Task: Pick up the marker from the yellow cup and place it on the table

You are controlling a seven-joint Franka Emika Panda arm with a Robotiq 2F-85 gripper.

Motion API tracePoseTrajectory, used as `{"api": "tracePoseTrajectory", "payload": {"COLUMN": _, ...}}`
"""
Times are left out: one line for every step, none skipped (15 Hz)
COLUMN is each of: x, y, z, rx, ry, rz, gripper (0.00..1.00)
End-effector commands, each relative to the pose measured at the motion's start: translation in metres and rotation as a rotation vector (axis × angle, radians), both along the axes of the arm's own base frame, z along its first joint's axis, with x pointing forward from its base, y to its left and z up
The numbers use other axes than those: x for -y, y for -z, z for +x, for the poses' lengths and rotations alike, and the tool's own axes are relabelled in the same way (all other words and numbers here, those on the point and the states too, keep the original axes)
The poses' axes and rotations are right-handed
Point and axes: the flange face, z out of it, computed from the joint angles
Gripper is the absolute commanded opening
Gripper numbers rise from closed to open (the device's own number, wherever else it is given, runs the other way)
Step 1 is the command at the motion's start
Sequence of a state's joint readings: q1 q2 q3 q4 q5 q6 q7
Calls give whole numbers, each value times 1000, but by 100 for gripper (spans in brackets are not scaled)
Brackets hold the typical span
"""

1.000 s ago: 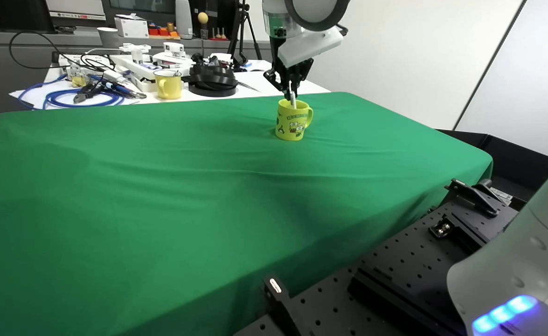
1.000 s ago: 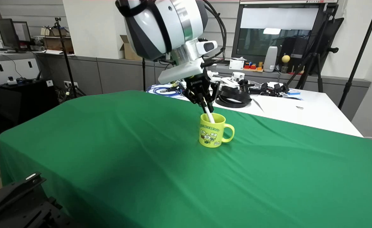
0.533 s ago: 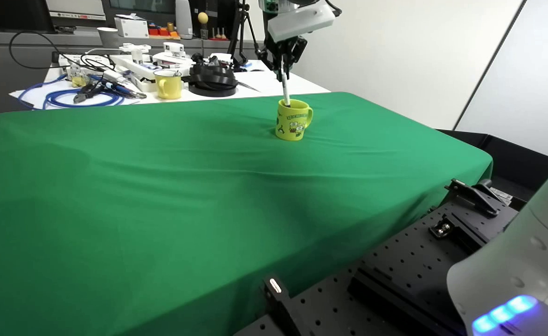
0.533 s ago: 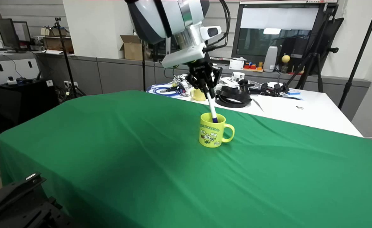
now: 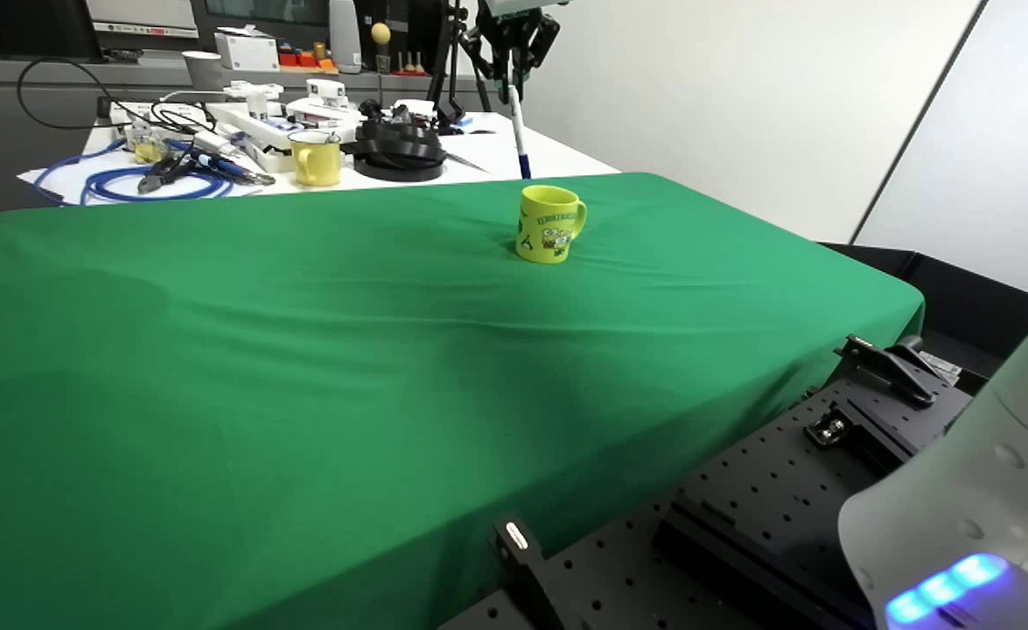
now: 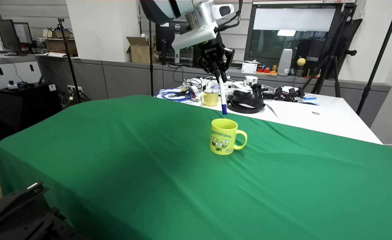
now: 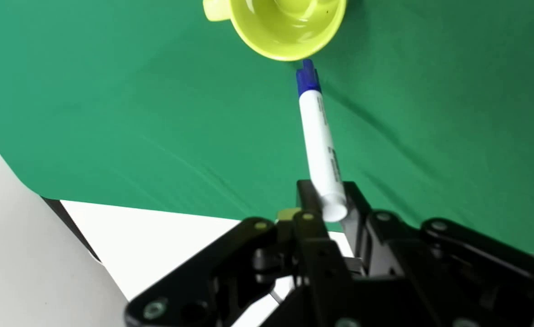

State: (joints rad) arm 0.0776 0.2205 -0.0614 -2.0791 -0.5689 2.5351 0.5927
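In an exterior view: gripper [image 5: 512,92] above yellow cup [image 5: 548,227], pinching upper end of marker [image 5: 518,131]. Marker out of cup, slightly tilted, dark blue cap end down. Cup upright on green-draped table [image 5: 347,332].

In an exterior view, behind cup: white table [image 6: 319,123] bearing second yellow mug [image 6: 211,99] and black coil [image 6: 246,96]. Marker's cap end just above cup's rim, apart from it.

Wrist view: fingers [image 7: 357,204] clamp marker's white end; cap points toward cup, whose mouth is partly cut off by frame edge.
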Motion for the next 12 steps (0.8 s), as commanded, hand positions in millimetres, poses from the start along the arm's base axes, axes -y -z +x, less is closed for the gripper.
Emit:
{"api": "tracePoseTrajectory", "payload": {"x": -9, "y": -29, "z": 11, "rx": 10, "ry": -20, "rz": 29, "gripper": 5}}
{"api": "tracePoseTrajectory", "payload": {"x": -13, "y": -33, "z": 13, "rx": 7, "ry": -32, "rz": 45, "gripper": 5}}
{"api": "tracePoseTrajectory", "payload": {"x": -18, "y": -34, "z": 13, "rx": 0, "ry": -46, "rz": 56, "gripper": 5}}
{"api": "tracePoseTrajectory", "payload": {"x": -23, "y": -33, "z": 12, "rx": -10, "ry": -64, "rz": 65, "gripper": 5}}
{"api": "tracePoseTrajectory", "payload": {"x": -30, "y": -30, "z": 11, "rx": -27, "ry": -87, "rz": 77, "gripper": 5}}
{"api": "tracePoseTrajectory", "payload": {"x": -38, "y": -24, "z": 8, "rx": -53, "ry": -125, "rz": 94, "gripper": 5}}
{"api": "tracePoseTrajectory", "payload": {"x": -48, "y": -15, "z": 5, "rx": -96, "ry": -170, "rz": 116, "gripper": 5}}
{"api": "tracePoseTrajectory", "payload": {"x": -56, "y": -7, "z": 2, "rx": -139, "ry": -205, "rz": 135, "gripper": 5}}
{"api": "tracePoseTrajectory", "payload": {"x": -66, "y": 2, "z": 0, "rx": -188, "ry": -245, "rz": 166, "gripper": 5}}
{"api": "tracePoseTrajectory", "payload": {"x": -74, "y": 11, "z": -3, "rx": -234, "ry": -281, "rz": 189, "gripper": 5}}
{"api": "tracePoseTrajectory", "payload": {"x": -81, "y": 21, "z": -6, "rx": -286, "ry": -312, "rz": 210, "gripper": 5}}
{"api": "tracePoseTrajectory", "payload": {"x": -88, "y": 35, "z": -10, "rx": -339, "ry": -342, "rz": 226, "gripper": 5}}
